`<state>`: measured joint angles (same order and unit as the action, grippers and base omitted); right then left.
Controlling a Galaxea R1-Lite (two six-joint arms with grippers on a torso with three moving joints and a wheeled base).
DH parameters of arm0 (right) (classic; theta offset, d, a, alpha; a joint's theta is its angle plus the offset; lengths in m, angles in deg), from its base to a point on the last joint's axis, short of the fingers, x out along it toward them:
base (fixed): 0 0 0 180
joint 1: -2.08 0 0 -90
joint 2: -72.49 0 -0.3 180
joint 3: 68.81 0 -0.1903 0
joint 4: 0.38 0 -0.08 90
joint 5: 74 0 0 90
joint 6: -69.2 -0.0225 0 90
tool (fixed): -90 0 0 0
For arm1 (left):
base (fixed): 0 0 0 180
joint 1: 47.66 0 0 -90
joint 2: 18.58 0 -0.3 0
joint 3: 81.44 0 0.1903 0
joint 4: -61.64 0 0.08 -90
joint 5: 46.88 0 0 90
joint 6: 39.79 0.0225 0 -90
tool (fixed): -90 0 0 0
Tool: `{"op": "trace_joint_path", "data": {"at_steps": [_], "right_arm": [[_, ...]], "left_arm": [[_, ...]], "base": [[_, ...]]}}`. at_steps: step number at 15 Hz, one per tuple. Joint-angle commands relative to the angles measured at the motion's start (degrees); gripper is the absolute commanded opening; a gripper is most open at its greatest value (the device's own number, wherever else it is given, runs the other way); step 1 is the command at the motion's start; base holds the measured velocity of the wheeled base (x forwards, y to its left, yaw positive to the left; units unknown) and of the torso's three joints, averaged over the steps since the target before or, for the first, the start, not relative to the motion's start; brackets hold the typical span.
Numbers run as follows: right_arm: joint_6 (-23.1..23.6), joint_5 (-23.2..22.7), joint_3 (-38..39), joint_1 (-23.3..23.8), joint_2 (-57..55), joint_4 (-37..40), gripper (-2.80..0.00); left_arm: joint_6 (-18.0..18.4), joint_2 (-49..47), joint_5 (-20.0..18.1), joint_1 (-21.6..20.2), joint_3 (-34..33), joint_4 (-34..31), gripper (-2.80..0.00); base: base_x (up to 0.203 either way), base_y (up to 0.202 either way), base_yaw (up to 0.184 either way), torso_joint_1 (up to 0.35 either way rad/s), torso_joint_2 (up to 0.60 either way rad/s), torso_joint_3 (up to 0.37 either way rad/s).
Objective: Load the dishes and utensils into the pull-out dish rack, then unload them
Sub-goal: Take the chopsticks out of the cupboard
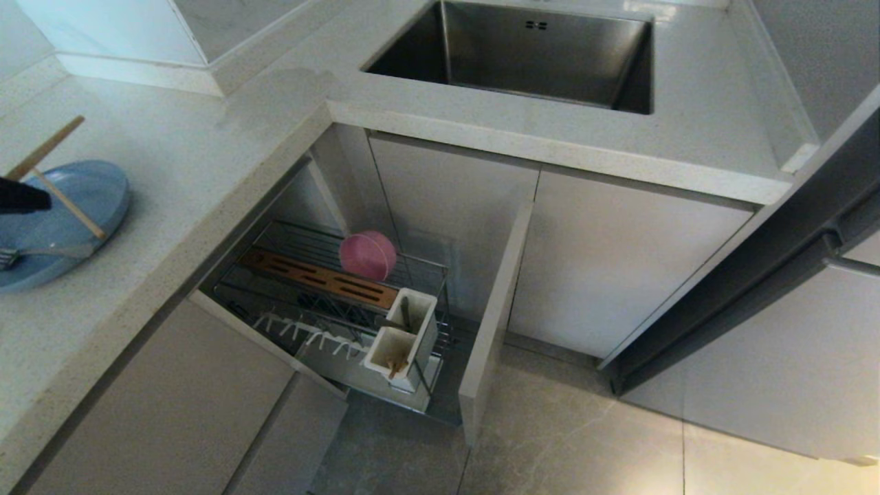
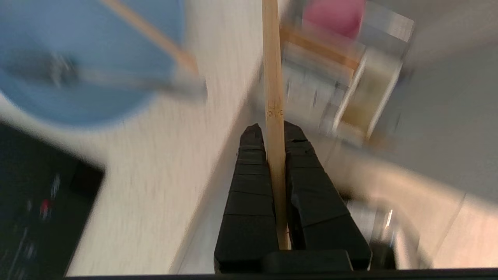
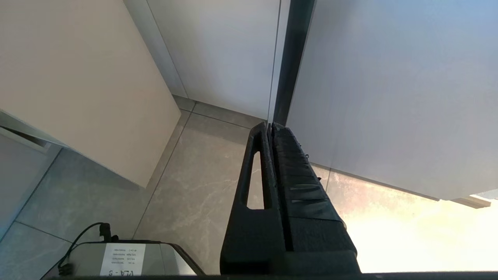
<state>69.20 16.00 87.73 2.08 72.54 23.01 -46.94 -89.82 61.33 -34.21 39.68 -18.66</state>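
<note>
The pull-out dish rack stands open holding the pink bowl; on the counter the blue plate carries a fork and one chopstick. The left gripper pinches another chopstick around its middle, so it could pivot and miss the utensil box; the right gripper hangs pressed together

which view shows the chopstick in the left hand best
The left wrist view: the chopstick runs sharp and close between the shut fingers of the left hand. The head view shows only its far end sticking up at the frame edge above the blue plate. The right wrist view shows none of it.
</note>
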Motion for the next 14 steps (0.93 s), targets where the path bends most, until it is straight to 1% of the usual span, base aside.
{"op": "trace_joint_path", "data": {"at_steps": [1,2,3,4,5,6,7,8,10,12,14], "right_arm": [[0.0,0.0,0.0,0.0,0.0,0.0,-2.80],[0.0,0.0,0.0,0.0,0.0,0.0,-2.80],[0.0,0.0,0.0,0.0,0.0,0.0,-2.80],[0.0,0.0,0.0,0.0,0.0,0.0,-2.80],[0.0,0.0,0.0,0.0,0.0,0.0,-2.80],[0.0,0.0,0.0,0.0,0.0,0.1,-2.80],[0.0,0.0,0.0,0.0,0.0,0.1,-2.80],[0.0,0.0,0.0,0.0,0.0,0.0,-2.80],[0.0,0.0,0.0,0.0,0.0,0.0,-2.80],[0.0,0.0,0.0,0.0,0.0,0.0,-2.80],[0.0,0.0,0.0,0.0,0.0,0.1,-2.80]], "left_arm": [[0.0,-0.7,-0.2,0.8,0.1,-4.7,-2.80],[0.1,-1.3,-0.9,1.2,0.2,-8.6,-2.80],[0.1,-2.0,-2.9,1.6,0.3,-12.1,-2.80],[0.2,-2.7,-6.0,2.0,0.5,-14.9,-2.80],[0.6,-3.4,-7.6,2.1,0.6,-17.5,-2.80],[2.3,-4.5,-8.4,2.1,0.8,-19.6,-2.80],[4.6,-5.0,-8.7,2.3,0.8,-20.5,-2.80],[5.5,-5.7,-8.9,2.9,0.7,-21.0,-2.80],[6.1,-7.9,-8.8,3.8,0.8,-21.1,-2.80],[7.5,-10.7,-9.1,5.4,1.1,-20.9,-2.80],[7.9,-14.7,-10.2,7.1,1.8,-21.1,-2.80]], "base": [[0.000,0.000,0.000,0.000,0.00,0.000],[0.000,0.000,0.000,0.000,0.00,0.000],[0.000,0.000,0.000,0.000,0.00,0.000],[0.000,0.000,0.000,0.000,0.00,0.000],[0.000,0.000,0.000,0.000,0.00,0.000],[0.000,0.000,0.000,0.000,0.00,0.000],[0.000,0.000,0.000,0.000,0.00,0.000],[0.000,0.000,0.000,0.000,0.00,0.000],[0.000,0.000,0.000,0.000,0.00,0.000],[0.000,0.000,0.000,0.000,0.00,0.000],[0.000,0.000,0.000,0.000,0.00,0.000]]}}
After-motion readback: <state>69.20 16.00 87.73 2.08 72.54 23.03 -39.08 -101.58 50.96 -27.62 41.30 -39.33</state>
